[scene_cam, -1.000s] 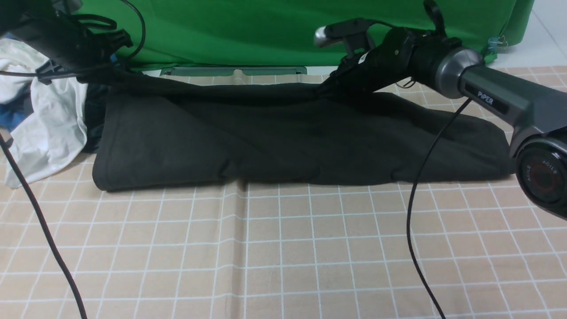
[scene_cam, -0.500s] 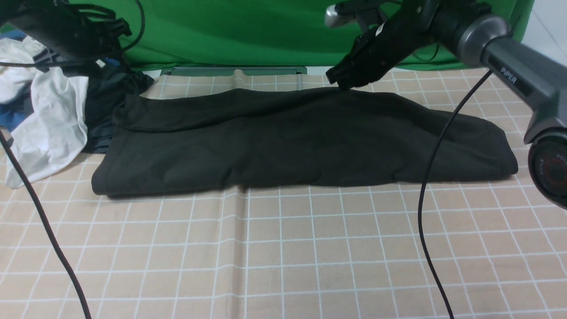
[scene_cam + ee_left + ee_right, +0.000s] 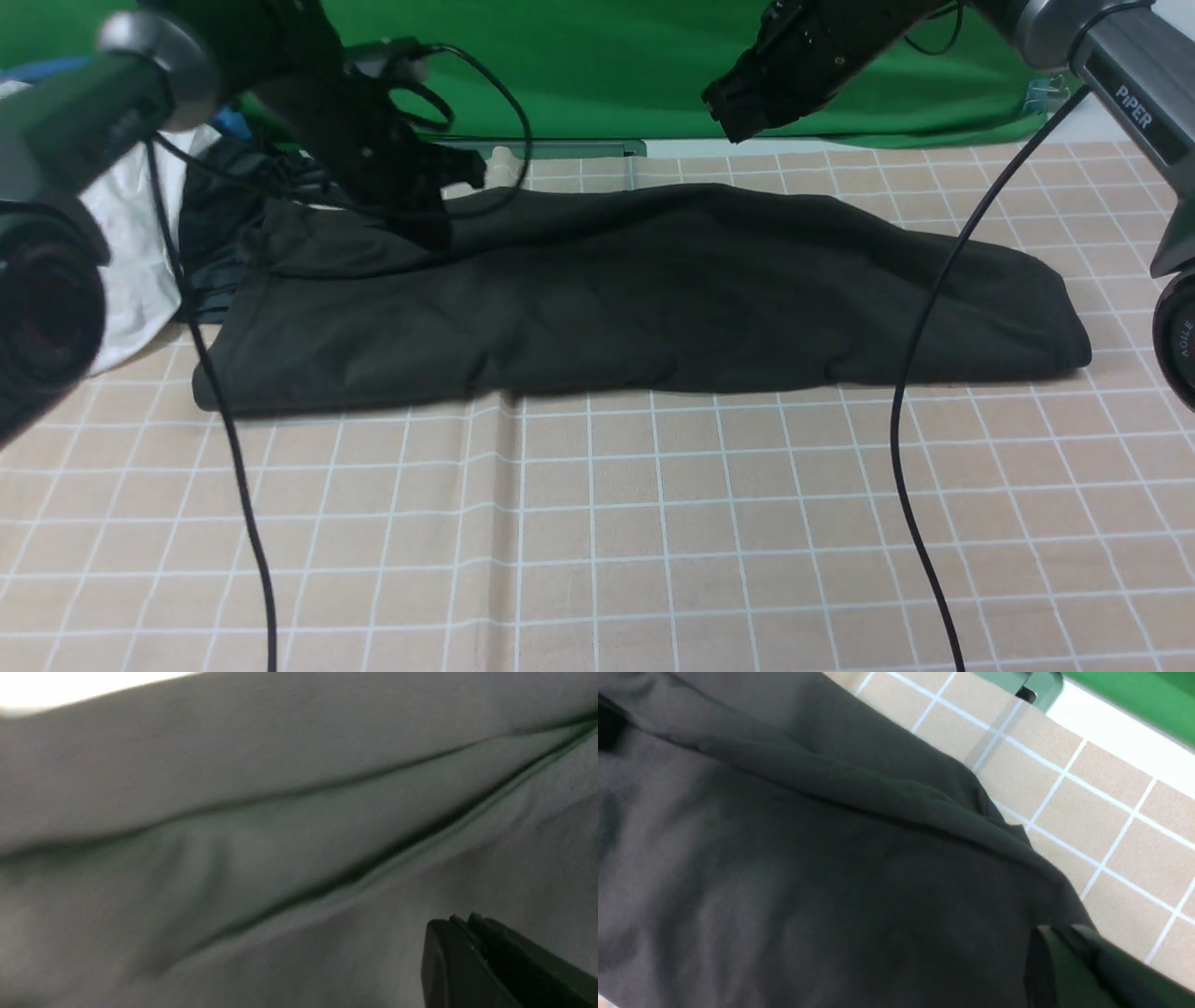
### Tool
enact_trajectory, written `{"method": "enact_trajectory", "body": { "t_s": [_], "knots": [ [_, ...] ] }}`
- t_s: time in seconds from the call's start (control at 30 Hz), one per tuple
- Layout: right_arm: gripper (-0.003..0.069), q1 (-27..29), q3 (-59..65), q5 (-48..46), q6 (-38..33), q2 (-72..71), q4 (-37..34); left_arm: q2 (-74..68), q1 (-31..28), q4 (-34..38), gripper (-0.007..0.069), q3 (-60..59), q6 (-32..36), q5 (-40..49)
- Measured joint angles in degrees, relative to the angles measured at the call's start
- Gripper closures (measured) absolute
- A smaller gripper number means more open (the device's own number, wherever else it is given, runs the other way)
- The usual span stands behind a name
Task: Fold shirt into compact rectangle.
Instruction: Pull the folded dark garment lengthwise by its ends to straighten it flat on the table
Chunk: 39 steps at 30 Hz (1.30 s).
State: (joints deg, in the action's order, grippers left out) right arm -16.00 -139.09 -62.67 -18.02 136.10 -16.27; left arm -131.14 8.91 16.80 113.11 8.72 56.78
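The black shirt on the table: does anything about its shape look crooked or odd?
Yes. The shirt lies as a long band, not a neat rectangle: its far edge is ridged and slanted near the left gripper, and its right end tapers. Its left end lies against a heap of other clothes.

Shirt (image 3: 644,289): black, matte fabric, folded lengthwise into a long low band; lies flat, running left-right across the far half of the checked tablecloth (image 3: 597,523); near edge roughly straight w/ a slight dip approx. mid-length; right end blunt, corners rounded; far edge rises in a shallow hump toward centre-right; far-left part has a loose layer lapped over, w/ diagonal creases; soft wrinkles elsewhere.
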Motion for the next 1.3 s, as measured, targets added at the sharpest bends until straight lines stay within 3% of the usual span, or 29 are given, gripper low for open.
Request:
{"method": "enact_trajectory", "body": {
  "t_s": [0.3,0.4,0.47,0.53,0.7,0.87,0.93,1.17,1.3],
  "knots": [
    [0.0609,0.00,0.00,-0.97,-0.06,0.00,0.05,-5.10,1.06,-1.04,0.0606,0.12,0.44,-10.70],
    [0.0609,0.00,0.00,-1.87,0.17,0.00,0.00,-5.63,1.21,-4.14,0.0606,0.12,0.20,-17.26],
    [0.0608,0.00,0.00,-3.76,0.22,0.00,0.00,-6.22,1.00,-8.92,0.0606,1.19,-2.49,-23.81],
    [0.0608,0.00,0.00,-5.65,0.22,0.00,0.00,-6.36,0.50,-11.36,0.0606,3.66,-5.50,-24.93],
    [0.0603,0.00,0.00,-6.89,1.51,0.00,-0.10,-5.34,-0.48,-10.44,0.0606,11.74,-6.51,-14.83],
    [0.0599,0.00,0.00,-7.01,2.95,0.00,-0.26,-2.25,-0.60,1.23,0.0606,13.85,3.30,3.51],
    [0.0599,0.00,0.00,-7.14,2.97,0.00,-0.31,-2.12,-0.23,2.42,0.0606,12.60,4.11,6.09],
    [0.0590,0.00,0.00,-7.14,3.02,0.00,-0.31,-5.64,-0.33,-2.81,0.0606,7.57,1.55,7.74],
    [0.0589,0.00,0.00,-7.14,2.96,0.00,-0.37,-7.29,-0.28,-5.46,0.0606,7.27,-2.10,3.69]
  ]
}}
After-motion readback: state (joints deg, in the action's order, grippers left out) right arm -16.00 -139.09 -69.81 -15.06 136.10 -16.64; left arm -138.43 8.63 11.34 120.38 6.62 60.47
